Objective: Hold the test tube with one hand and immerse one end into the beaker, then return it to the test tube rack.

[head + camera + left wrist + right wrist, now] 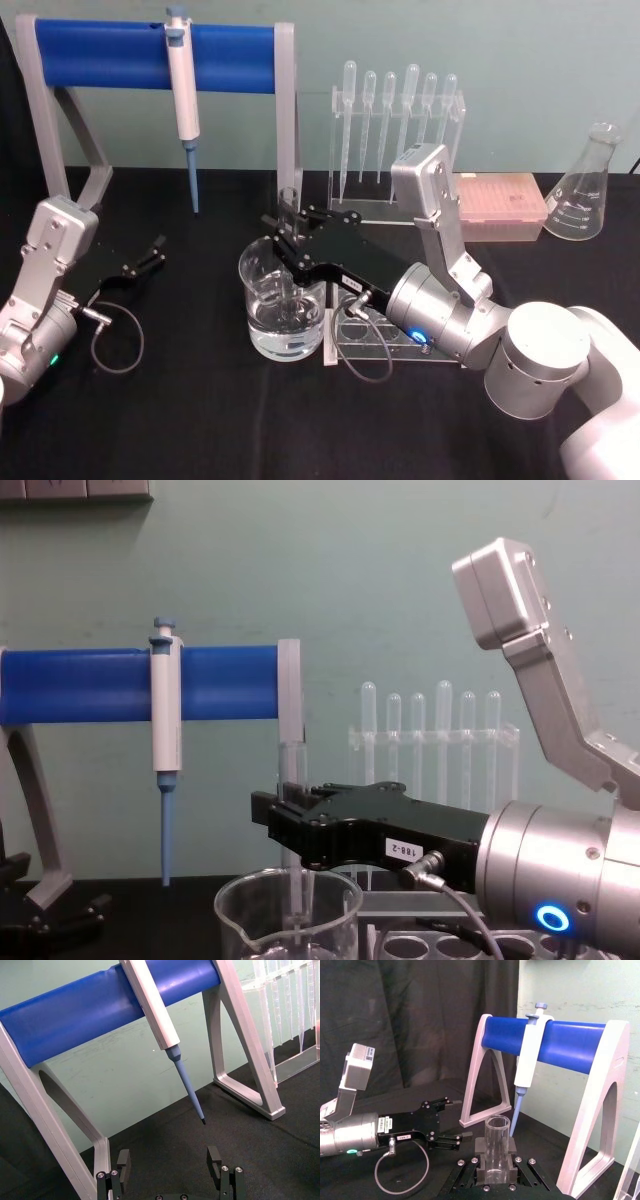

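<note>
Black cloth is covering the bench, with a pale green wall running behind it. Over the middle of the bench the right gripper [288,228] is clamping the test tube [290,200] just below its rim, fingers closed on the glass, and is holding it upright. The tube's lower end is sitting inside the beaker [255,300], apparently dipping into the water. The rack [340,345] is standing just beside the beaker, partly under the right wrist. The left gripper [156,252] is resting well apart on the left, jaws open, holding nothing.

Risks, as judged:
- The tube is standing inside the beaker's rim, so sideways drift before it clears could be knocking glass on glass or tipping the beaker.
- Wet glass could be slipping in the grip.
- The arm is covering the rack holes, so a misaligned lowering could be striking the rack top.

Counts: one test tube, one beaker, one rack, six droppers [411,100], one pipettor [182,95], one flask [585,195], one tip box [500,205].
</note>
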